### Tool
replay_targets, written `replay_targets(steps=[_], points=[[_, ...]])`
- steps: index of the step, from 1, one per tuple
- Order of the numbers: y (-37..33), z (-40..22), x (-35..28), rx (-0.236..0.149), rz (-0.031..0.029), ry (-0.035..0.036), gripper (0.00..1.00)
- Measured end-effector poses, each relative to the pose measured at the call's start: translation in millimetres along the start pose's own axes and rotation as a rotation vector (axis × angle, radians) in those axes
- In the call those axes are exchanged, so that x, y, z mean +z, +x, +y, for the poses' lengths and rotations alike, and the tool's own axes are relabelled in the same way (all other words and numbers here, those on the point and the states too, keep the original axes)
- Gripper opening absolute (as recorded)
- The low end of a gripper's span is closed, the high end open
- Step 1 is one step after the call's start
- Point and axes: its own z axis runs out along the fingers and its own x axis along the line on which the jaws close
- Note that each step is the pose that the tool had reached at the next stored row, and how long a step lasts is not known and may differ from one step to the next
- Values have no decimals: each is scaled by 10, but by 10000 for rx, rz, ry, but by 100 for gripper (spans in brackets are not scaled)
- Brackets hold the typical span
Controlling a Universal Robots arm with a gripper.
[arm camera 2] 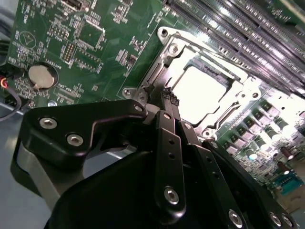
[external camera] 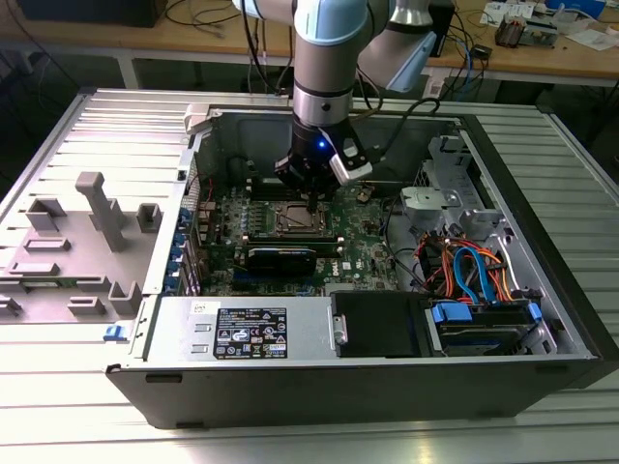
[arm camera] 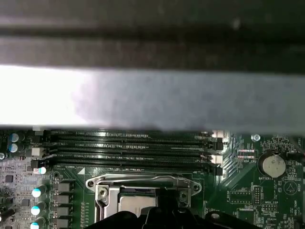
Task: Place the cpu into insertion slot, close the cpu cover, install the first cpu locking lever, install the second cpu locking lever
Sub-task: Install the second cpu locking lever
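The cpu [arm camera 2: 198, 90] lies flat in the insertion slot [arm camera 2: 159, 67] on the green motherboard, its silvery top glaring bright. The cpu cover [arm camera 2: 237, 98] lies down around it as a thin metal frame. My gripper [arm camera 2: 170, 98] is shut, its black fingertips pressed together at the edge of the slot's frame. I cannot tell whether a thin lever sits between them. In the exterior view the gripper [external camera: 311, 196] hangs just above the slot [external camera: 293, 220] inside the open computer case. In the first wrist view the cpu [arm camera: 136, 202] and cover [arm camera: 143, 181] show just beyond the gripper [arm camera: 167, 212].
Long black memory slots [arm camera: 128, 148] run beside the socket. A coin battery [arm camera 2: 39, 76] sits on the board. The case wall [arm camera: 152, 95] rises close behind. A black card [external camera: 280, 256], a power supply [external camera: 242, 333] and a drive bay with cables [external camera: 474, 280] crowd the case. Grey fixtures [external camera: 87, 232] stand at the exterior view's left.
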Motion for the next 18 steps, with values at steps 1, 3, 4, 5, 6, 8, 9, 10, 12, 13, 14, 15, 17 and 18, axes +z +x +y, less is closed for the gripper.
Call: replay_targets(steps=[1, 3, 4, 5, 6, 8, 9, 10, 12, 13, 14, 15, 17, 18], points=[[1, -27, 0, 0, 0, 0, 11], [3, -58, 0, 1, 0, 0, 11], [2, -62, -3, 1, 1, 2, 11], [3, -65, -12, 1, 1, 2, 11], [3, -67, -34, 1, 0, 1, 11], [2, -68, -75, 1, 0, 0, 11], [2, -70, -97, 1, 0, 0, 11], [2, -72, -107, 0, 0, 0, 11], [2, -85, -108, -1, 0, 0, 11], [3, -97, -108, 0, 0, 0, 11], [4, -115, -108, 1, 0, 0, 11], [5, -137, -108, 0, 0, 0, 11], [6, -181, -108, 1, 0, -1, 11], [7, -204, -109, 0, 0, 1, 11]])
